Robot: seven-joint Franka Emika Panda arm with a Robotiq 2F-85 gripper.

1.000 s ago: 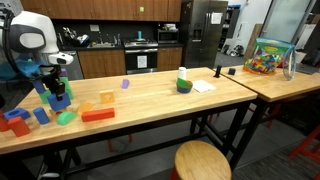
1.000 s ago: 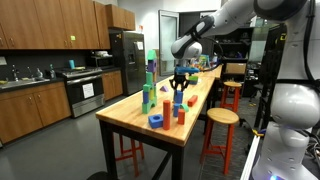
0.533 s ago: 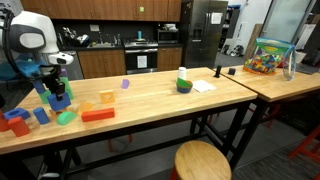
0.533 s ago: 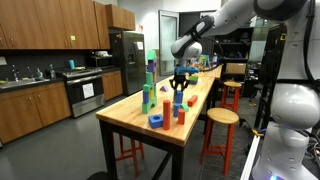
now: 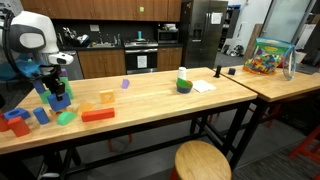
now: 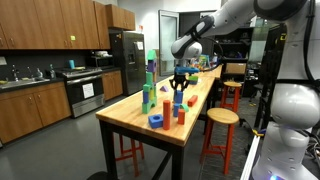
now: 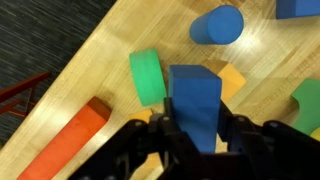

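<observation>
In the wrist view my gripper (image 7: 196,124) is shut on an upright blue block (image 7: 194,92), one finger on each side of it. Beyond the block lie a green disc (image 7: 146,77), an orange block (image 7: 233,80) and a blue cylinder (image 7: 217,25). A long red-orange block (image 7: 72,142) lies to the left. In an exterior view the gripper (image 5: 58,93) holds the blue block (image 5: 61,101) low over the wooden table (image 5: 150,100), beside a green piece (image 5: 66,117) and the red block (image 5: 97,114). It also shows in an exterior view (image 6: 179,92).
More blocks lie around: red (image 5: 15,123), orange (image 5: 106,97), purple (image 5: 125,84). A green bowl with a white bottle (image 5: 184,82) and paper (image 5: 203,87) sit mid-table. A bin of toys (image 5: 268,56) is on the far table. A block tower (image 6: 150,85) stands near the gripper. Stools stand at the table's side.
</observation>
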